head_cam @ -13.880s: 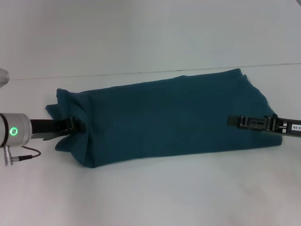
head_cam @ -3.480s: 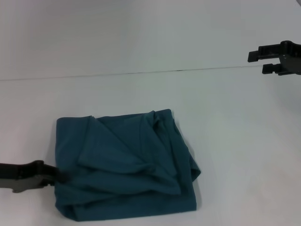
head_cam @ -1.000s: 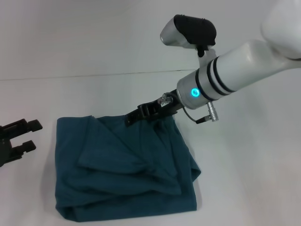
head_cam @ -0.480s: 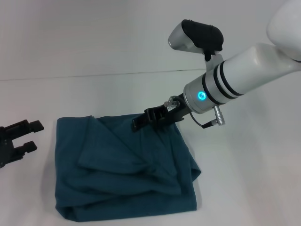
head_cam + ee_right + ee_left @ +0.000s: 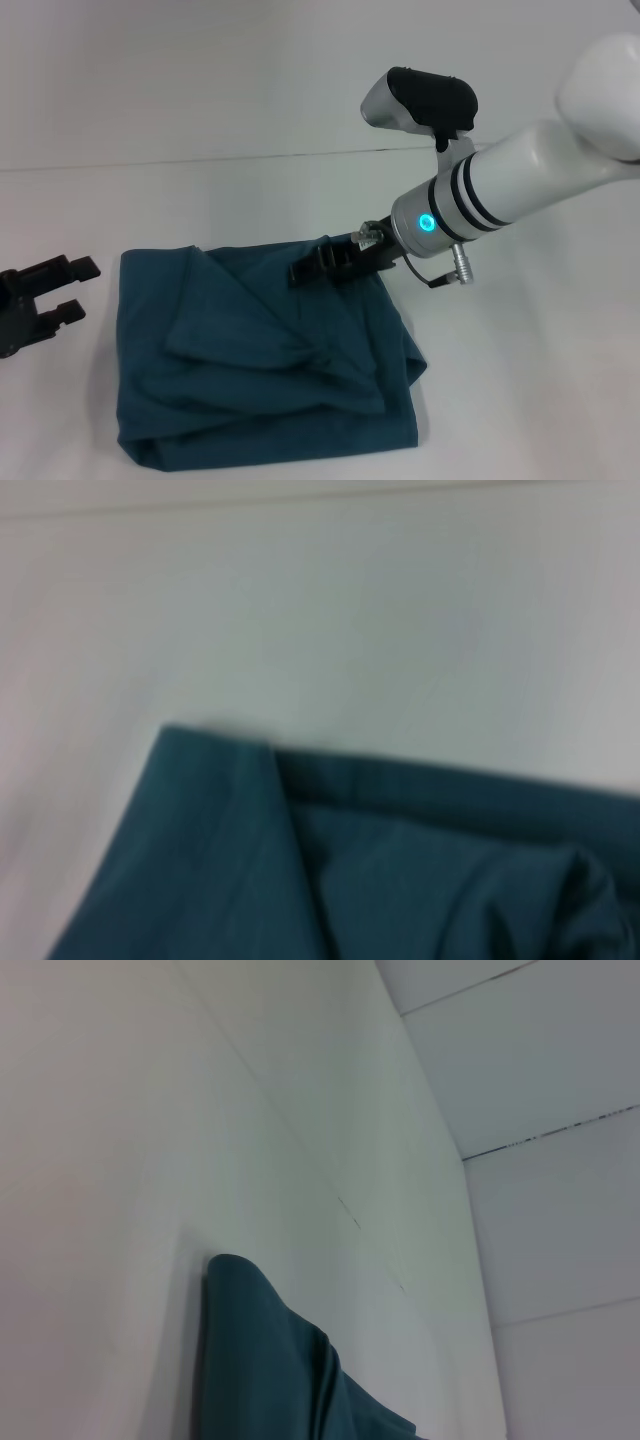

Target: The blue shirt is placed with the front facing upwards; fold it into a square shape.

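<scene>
Two grippers are flanking the blue shirt (image 5: 265,355), which is lying folded at the near left of the table (image 5: 520,380): the right gripper (image 5: 305,272), fingers unreadable, is touching its far edge, while the left gripper (image 5: 75,290) is waiting open and empty just left.

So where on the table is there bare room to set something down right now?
Bare table lies right of the blue shirt, and a wide strip runs behind it to the wall. Crowded: the shirt's far edge under the right gripper, and its left side by the left gripper.
</scene>
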Tool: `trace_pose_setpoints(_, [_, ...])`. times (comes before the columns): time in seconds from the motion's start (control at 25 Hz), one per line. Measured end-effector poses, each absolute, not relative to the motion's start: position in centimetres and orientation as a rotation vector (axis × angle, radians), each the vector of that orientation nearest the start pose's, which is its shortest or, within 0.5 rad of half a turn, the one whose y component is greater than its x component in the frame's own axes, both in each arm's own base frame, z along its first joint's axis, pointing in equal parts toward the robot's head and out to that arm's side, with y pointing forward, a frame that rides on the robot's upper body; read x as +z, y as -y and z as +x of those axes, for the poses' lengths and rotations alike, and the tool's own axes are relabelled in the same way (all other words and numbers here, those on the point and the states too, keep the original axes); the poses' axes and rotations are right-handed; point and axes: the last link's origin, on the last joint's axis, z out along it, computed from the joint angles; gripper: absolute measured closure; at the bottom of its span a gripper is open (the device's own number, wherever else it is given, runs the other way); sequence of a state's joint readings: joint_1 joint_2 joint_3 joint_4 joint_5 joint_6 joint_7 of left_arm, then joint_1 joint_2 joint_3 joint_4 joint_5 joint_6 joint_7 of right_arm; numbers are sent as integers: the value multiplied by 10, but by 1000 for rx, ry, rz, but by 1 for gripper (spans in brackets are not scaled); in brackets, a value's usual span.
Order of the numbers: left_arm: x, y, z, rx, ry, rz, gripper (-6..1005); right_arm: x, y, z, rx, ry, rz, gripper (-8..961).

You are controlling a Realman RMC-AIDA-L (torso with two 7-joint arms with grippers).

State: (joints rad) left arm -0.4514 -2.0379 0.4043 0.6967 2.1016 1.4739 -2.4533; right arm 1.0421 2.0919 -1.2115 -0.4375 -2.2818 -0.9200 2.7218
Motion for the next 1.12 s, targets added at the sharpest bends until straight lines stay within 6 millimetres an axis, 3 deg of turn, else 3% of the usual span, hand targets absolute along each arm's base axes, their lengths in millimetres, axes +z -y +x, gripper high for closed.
trace_pose_setpoints(0.32, [51, -328, -325, 1137, -2400, 2109, 213, -95, -435, 155, 109, -1512, -2337, 198])
trace_pose_setpoints(0.56, [51, -329, -323, 1138, -2393, 2112, 213, -94, -434, 158, 108, -1527, -2330, 384])
trace_pose_setpoints(0.76, [49, -329, -323, 1141, -2389, 2106, 213, -96, -433, 160, 85, -1531, -2331, 622])
trace_pose_setpoints(1.12, [49, -328, -324, 1141, -2391, 2106, 213, -95, -434, 159, 104, -1525, -2330, 813])
